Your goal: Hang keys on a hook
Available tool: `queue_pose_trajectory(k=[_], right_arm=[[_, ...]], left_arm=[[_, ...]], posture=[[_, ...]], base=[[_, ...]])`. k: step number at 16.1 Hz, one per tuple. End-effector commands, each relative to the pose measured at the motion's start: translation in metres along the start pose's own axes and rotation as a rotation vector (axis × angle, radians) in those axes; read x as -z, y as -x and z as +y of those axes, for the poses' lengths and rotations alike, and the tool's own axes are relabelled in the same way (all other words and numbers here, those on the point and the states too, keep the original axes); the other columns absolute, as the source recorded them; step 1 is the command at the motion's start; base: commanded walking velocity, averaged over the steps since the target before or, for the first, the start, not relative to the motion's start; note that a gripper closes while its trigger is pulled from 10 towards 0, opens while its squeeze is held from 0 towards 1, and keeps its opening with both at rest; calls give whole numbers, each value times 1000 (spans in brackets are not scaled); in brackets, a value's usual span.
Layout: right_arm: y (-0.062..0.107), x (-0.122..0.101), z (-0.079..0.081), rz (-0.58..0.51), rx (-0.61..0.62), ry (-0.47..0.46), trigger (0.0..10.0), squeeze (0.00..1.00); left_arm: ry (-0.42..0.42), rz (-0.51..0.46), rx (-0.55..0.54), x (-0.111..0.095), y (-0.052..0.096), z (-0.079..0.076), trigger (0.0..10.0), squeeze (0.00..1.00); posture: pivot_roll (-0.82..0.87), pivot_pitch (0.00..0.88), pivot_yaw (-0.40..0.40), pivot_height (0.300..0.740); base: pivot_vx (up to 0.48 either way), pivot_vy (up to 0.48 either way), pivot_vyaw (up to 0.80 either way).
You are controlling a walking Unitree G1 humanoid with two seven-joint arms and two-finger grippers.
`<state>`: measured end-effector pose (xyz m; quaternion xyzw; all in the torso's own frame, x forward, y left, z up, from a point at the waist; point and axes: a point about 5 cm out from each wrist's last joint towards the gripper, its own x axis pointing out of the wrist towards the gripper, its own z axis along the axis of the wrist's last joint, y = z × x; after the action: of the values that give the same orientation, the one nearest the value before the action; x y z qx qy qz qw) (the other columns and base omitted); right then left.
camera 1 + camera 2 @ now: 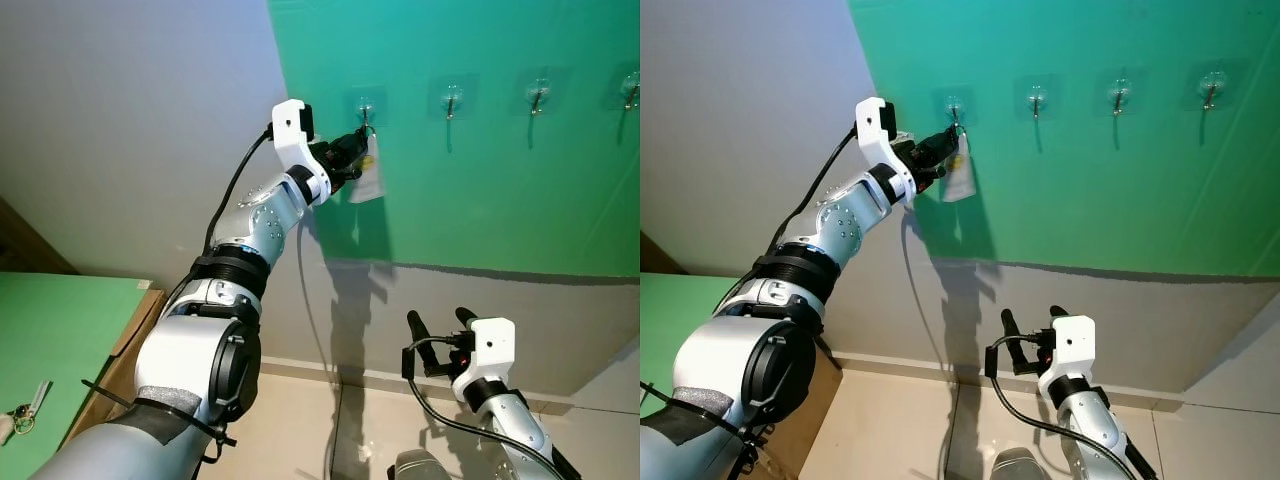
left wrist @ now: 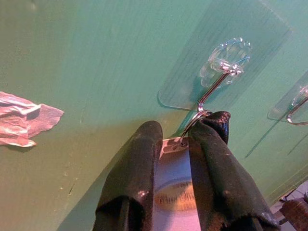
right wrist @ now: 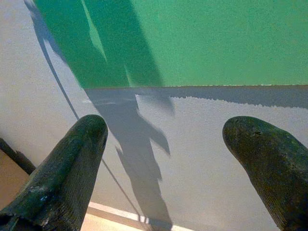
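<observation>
Your left claw (image 1: 352, 150) is raised to the green wall and pinches the white tag of the keys (image 2: 174, 185) between nearly closed fingers, with the key ring (image 2: 192, 126) touching the bend of the leftmost hook (image 2: 214, 89). From the left wrist view you cannot tell whether the ring is fully over the tip, so judge that first: ease the ring up and over the hook's end, then lower it into the bend before you release. Keep the tag clear of the neighbouring hook (image 2: 296, 108). Your right claw (image 1: 442, 322) hangs low by the grey lower wall, fingers spread wide and holding nothing
</observation>
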<state>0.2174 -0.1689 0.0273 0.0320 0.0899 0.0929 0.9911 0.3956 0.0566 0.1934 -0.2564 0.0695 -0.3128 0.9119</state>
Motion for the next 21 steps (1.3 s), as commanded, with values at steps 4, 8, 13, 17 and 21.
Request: queue_pose_trajectory(k=[4,8,13,17,21], right_arm=[[-3,-2,6,-6,-33,-5,10000,0],[-4,-2,6,-6,-33,-11,10000,0],[-5,-2,8,-2,-34,-12,10000,0],[-8,-2,7,-2,-41,-8,10000,0],[-7,-3,6,-11,-45,-4,10000,0]], left_arm=[[25,236,-155,58,20,29,10000,1000],[-153,204,-120,49,16,24,10000,1000],[-221,222,-86,49,19,24,10000,1000],[-322,145,-48,40,18,18,10000,0],[-620,-61,-77,28,41,15,10000,0]], posture=[[-311,7,169,713],[-307,11,167,713],[-302,16,167,713],[-298,10,165,713],[-283,0,165,713]], base=[[0,0,0],[0,0,0],[0,0,0],[0,0,0],[0,0,0]])
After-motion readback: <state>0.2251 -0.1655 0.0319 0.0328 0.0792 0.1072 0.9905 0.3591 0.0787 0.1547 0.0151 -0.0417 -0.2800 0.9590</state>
